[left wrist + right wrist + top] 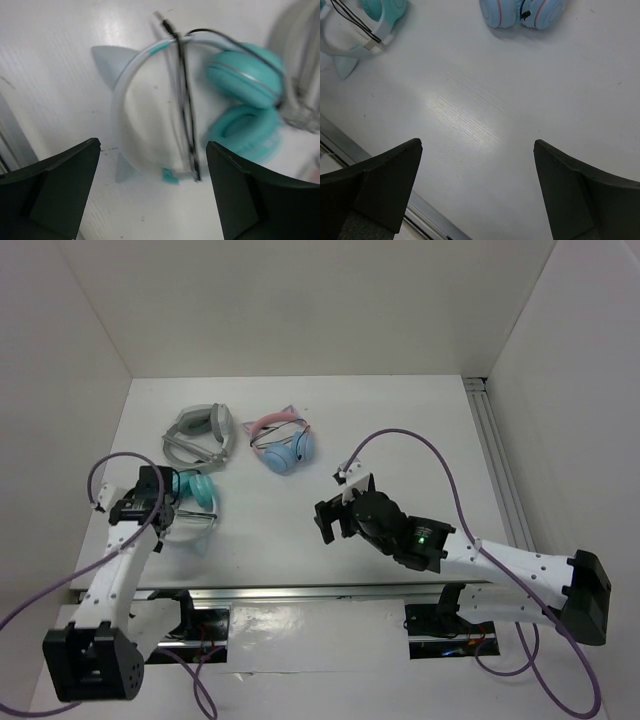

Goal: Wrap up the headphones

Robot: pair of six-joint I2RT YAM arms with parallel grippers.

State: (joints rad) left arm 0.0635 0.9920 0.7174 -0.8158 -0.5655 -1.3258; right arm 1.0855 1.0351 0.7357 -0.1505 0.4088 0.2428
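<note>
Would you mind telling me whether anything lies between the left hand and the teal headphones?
Nothing visible does. The left hand is open directly over the headphones, whose headband and black cable show between its fingers. The grey-white headphones lie off to one side, not in the way.

Teal headphones [198,490]: left of centre, flat on white table [400,440], partly under left gripper [172,502].
Grey-white headphones [200,435]: upper left.
Pink-band headphones [283,445]: upper centre, just beside them.
Right gripper [335,520]: centre, above the table.
</note>
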